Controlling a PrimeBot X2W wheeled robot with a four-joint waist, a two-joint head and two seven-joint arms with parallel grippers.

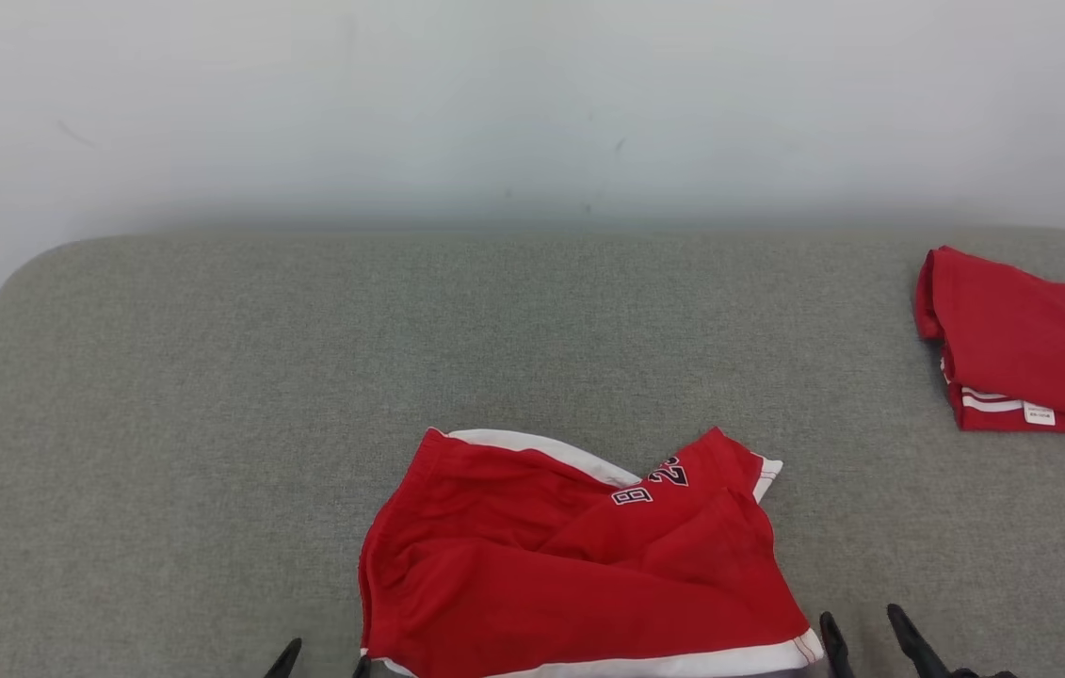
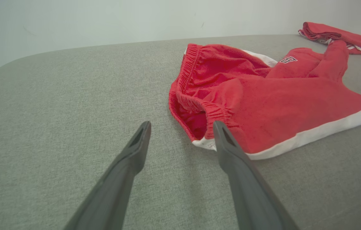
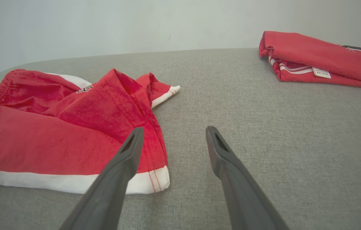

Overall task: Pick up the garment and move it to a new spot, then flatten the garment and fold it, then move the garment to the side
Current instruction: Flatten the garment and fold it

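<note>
The garment [image 1: 579, 565] is a pair of red shorts with white trim, lying crumpled on the grey surface [image 1: 212, 395] near its front edge. Its elastic waistband [image 2: 196, 80] faces the left gripper [image 2: 182, 127], which is open just short of the waist corner. Near the white-hemmed leg corner [image 3: 154, 182] my right gripper [image 3: 172, 132] stands open, its left finger over the red cloth. In the head view the left gripper [image 1: 325, 659] and the right gripper [image 1: 866, 626] show only their fingertips at the bottom edge, flanking the garment.
A second red garment [image 1: 1031, 348], folded, lies at the far right of the grey surface, also seen as folded red cloth [image 3: 320, 60] in the right wrist view. A pale wall [image 1: 532, 104] stands behind the surface, whose far corners are rounded.
</note>
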